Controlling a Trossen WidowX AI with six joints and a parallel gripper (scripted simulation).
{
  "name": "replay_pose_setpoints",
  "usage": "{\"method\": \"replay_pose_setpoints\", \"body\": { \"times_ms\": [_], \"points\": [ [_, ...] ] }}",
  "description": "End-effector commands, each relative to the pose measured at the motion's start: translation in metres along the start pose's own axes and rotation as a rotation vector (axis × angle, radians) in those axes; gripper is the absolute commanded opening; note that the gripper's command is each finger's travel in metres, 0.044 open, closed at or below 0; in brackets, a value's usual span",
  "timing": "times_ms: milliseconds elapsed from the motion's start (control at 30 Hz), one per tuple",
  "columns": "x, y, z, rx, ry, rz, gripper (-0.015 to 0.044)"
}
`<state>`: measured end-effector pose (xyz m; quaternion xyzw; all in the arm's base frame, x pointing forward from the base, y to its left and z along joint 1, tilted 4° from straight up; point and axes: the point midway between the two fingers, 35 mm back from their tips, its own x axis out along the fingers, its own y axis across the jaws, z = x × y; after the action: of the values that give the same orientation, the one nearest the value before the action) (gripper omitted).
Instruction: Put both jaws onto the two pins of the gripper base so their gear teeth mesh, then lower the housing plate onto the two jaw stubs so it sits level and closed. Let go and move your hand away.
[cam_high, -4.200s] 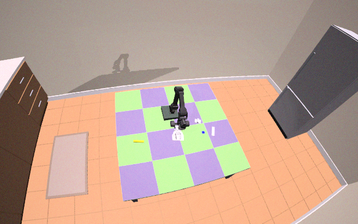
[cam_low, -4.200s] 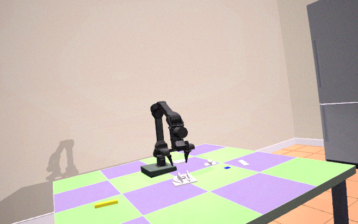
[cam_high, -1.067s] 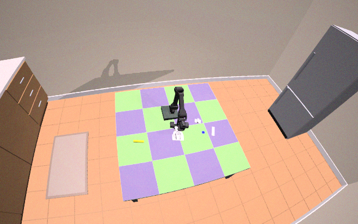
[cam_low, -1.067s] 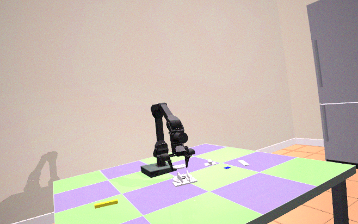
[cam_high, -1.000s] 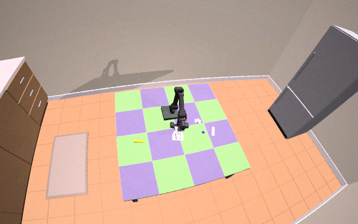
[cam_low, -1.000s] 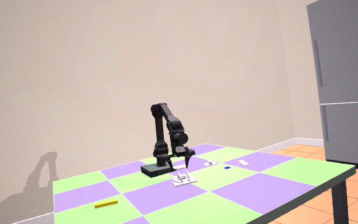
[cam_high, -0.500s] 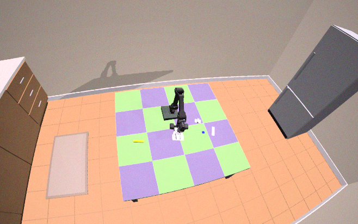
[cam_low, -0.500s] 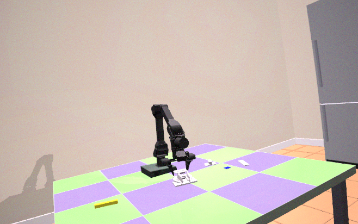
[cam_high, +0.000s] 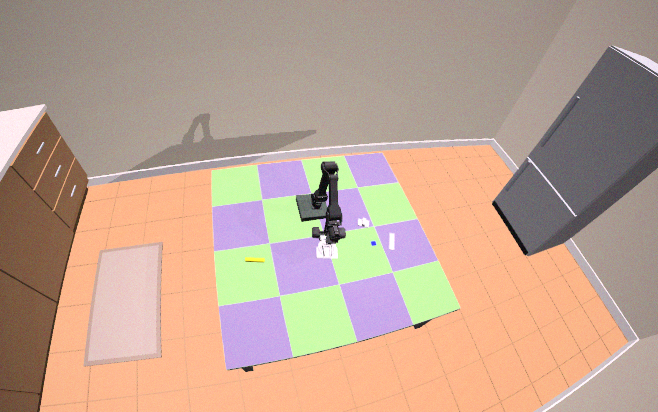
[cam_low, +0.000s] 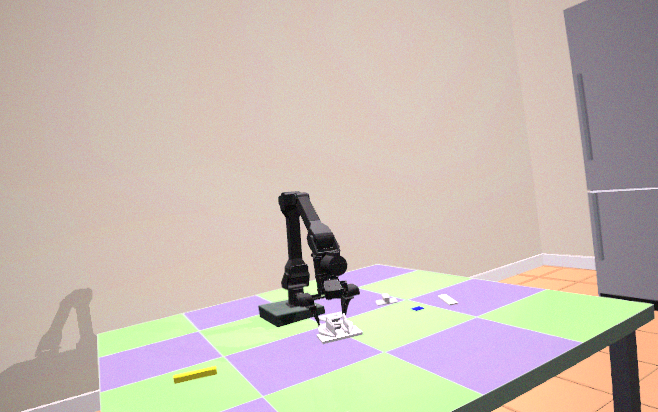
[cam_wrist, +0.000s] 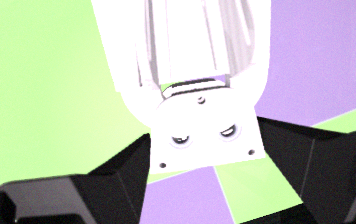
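Note:
My gripper (cam_high: 328, 239) (cam_low: 331, 318) (cam_wrist: 200, 130) is shut on the white housing plate (cam_wrist: 205, 116), one finger at each side edge. The plate has two large round holes, with something pale showing inside each; whether these are the jaw stubs seated in them I cannot tell. The white gripper base (cam_high: 327, 255) (cam_low: 351, 334) (cam_wrist: 112, 50) lies on the table below, and the plate overlaps its near end. The two white jaws stand side by side on the base. Their gear teeth are hidden under the plate. The height of the plate over the jaws is hard to tell.
A yellow bar (cam_high: 255, 260) (cam_low: 195, 375) lies to the left. A small white part (cam_high: 363, 222) (cam_low: 386, 300), a small blue piece (cam_high: 373, 243) (cam_low: 417, 308) and a white bar (cam_high: 392, 241) (cam_low: 448, 299) lie to the right. The arm's dark base stands behind.

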<state>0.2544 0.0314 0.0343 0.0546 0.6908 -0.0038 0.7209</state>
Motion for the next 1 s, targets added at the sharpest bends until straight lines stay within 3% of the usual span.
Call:
{"method": "replay_pose_setpoints", "body": {
  "times_ms": [0,967],
  "points": [
    [0.0006,0.0005,-0.0002,0.003,0.0,0.004,0.0351],
    [0.0056,0.0005,-0.0003,0.004,0.0,0.004,0.0351]
  ]
}}
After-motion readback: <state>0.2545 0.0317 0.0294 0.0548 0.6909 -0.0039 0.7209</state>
